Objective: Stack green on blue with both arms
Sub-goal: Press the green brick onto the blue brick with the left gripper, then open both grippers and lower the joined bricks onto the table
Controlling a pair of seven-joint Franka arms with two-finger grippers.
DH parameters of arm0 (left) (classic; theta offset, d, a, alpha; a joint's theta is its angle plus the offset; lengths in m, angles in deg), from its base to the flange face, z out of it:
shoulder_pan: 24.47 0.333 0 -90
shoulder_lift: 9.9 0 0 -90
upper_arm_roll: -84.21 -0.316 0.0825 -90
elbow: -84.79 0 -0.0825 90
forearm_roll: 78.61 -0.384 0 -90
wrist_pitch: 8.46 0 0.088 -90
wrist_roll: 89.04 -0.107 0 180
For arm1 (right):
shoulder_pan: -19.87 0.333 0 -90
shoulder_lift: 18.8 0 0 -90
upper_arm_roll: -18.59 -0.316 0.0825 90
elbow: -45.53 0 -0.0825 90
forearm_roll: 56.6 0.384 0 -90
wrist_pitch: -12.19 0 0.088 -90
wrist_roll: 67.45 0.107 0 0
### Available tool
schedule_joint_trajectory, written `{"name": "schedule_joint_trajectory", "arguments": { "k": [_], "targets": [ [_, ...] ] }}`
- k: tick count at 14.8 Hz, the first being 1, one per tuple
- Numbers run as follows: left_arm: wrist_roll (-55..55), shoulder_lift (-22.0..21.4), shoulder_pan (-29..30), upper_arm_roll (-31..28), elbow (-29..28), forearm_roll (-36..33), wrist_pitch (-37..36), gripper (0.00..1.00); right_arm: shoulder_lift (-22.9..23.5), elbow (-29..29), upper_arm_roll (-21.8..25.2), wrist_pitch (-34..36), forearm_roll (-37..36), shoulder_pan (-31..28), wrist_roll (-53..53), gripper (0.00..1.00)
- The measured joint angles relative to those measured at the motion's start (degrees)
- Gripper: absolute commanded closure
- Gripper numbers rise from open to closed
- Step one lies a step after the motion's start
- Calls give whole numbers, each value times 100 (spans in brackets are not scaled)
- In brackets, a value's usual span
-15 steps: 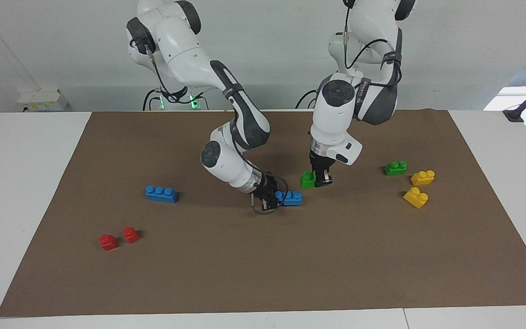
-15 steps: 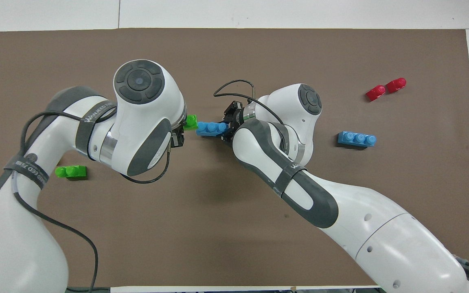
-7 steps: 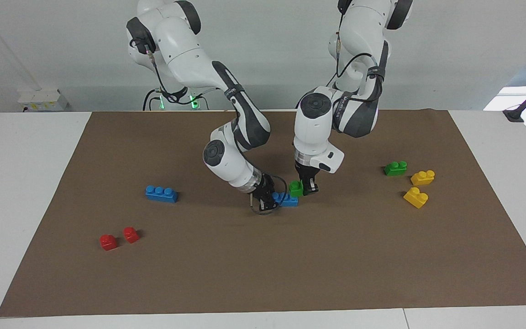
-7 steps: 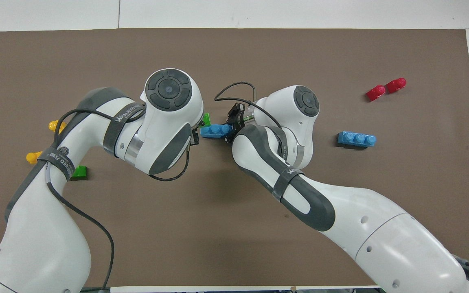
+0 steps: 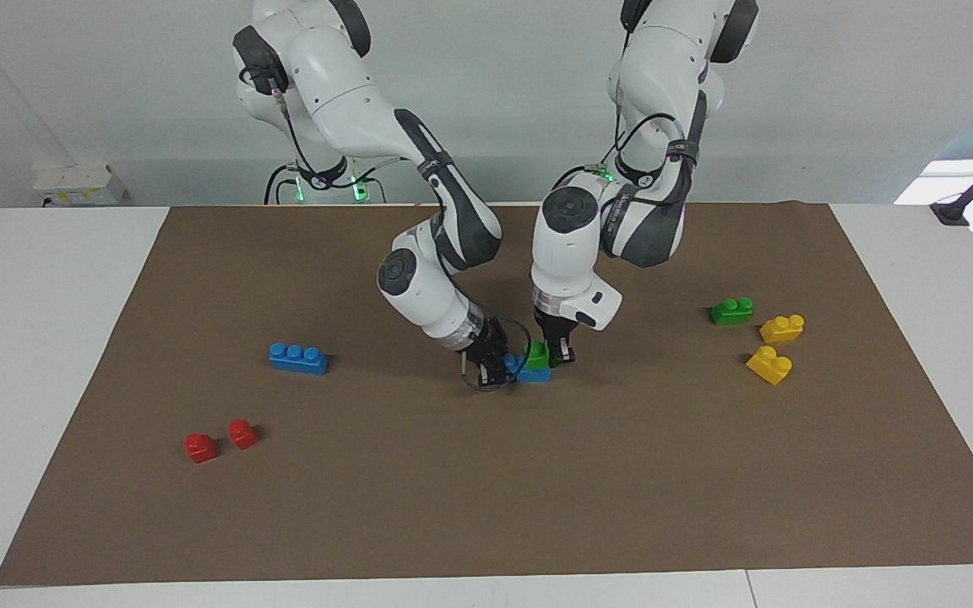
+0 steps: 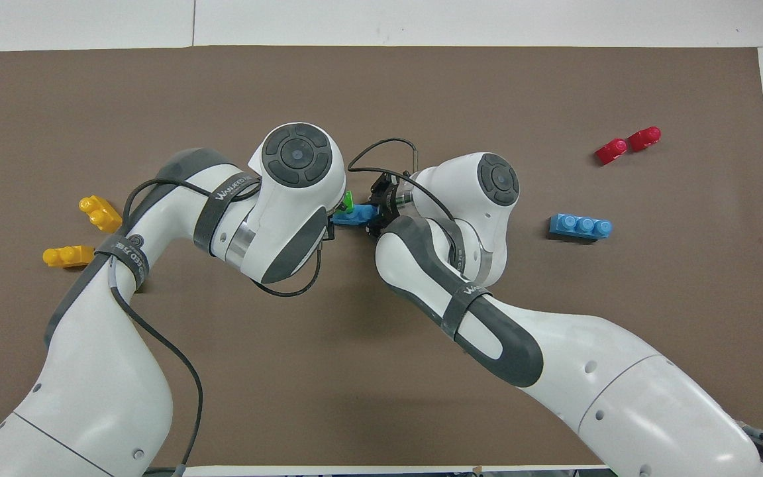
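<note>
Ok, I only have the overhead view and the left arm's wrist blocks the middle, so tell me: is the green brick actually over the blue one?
Observer: Yes. In the facing view the green brick, held in the left claw, sits right on top of the blue brick.
Operator: Who has the blue one?
Observer: The right claw, shut on the end toward the right arm's side.
Operator: I can't find a second green one.
Observer: The left arm hides it from you. The spare green brick lies on the mat beside the yellow bricks, nearer to the robots than they are.
</note>
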Motion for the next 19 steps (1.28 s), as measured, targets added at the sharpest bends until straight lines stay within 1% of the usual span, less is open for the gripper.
{"name": "schedule_joint_trajectory", "arguments": {
  "k": [4,13,19],
  "targets": [
    [-330,7,0,4,4,0,35,100,-3,7,0,-10,5,1,0,100],
    [-444,-45,0,21,-168,33,379,100,-3,17,-1,-24,5,1,0,100],
    [-443,-48,-7,64,-227,111,299,100,-4,19,-1,-25,3,1,0,100]
  ]
}}
